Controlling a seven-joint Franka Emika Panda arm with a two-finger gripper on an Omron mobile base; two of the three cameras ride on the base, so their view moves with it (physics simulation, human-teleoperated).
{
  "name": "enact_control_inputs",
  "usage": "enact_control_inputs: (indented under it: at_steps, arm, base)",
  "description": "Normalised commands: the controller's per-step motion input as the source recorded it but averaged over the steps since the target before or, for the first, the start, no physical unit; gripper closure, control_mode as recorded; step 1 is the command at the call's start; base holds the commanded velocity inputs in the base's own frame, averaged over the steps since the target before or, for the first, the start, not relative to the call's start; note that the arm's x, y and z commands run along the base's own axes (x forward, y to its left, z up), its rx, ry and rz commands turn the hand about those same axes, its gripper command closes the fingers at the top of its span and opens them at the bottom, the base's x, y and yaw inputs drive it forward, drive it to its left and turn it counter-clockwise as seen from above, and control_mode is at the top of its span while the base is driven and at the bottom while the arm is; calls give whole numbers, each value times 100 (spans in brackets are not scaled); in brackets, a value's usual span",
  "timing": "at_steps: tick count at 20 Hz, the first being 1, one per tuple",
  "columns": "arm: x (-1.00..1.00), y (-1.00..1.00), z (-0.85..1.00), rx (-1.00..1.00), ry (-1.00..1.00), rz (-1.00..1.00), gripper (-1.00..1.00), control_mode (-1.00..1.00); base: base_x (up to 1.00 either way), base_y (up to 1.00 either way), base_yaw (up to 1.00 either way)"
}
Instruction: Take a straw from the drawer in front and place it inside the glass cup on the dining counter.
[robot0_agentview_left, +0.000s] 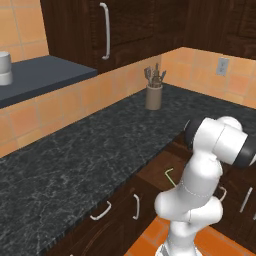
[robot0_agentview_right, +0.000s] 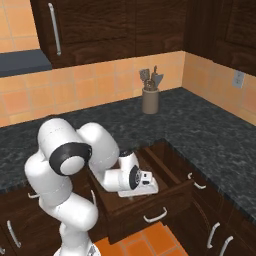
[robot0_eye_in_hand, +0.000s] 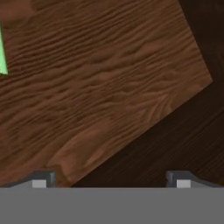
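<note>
Fingers (robot0_eye_in_hand: 111, 179) stand wide and empty over the open drawer (robot0_agentview_right: 165, 172); the straw (robot0_eye_in_hand: 2, 57) lies off to their left. Reaching is in hand; next, centre over it and descend.

Base cams look down fwd from arm's left & right, sharing open drawer (robot0_agentview_right: 150, 185); hand cam close above drawer floor.

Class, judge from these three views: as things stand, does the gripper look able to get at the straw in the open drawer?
Probably yes. The drawer is open, the gripper hangs over its bare floor with jaws apart, and nothing covers the straw. The straw lies off to one side of the fingers, so a sideways shift is needed.
</note>
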Motion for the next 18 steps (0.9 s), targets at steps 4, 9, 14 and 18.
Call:
enact_control_inputs:
  at_steps: [4, 9, 14, 18]
  arm:
    - [-53, -89, 4, 0, 10, -1, -100, -100]
    - [-71, -97, 18, 0, 13, -3, -100, -100]
    - [-19, 9, 69, 12, -20, 0, -100, -100]
    - [19, 66, 70, 22, -43, 0, -100, -100]
  base:
    - [0, 0, 0]
    - [0, 0, 0]
    - [0, 0, 0]
    - [0, 0, 0]
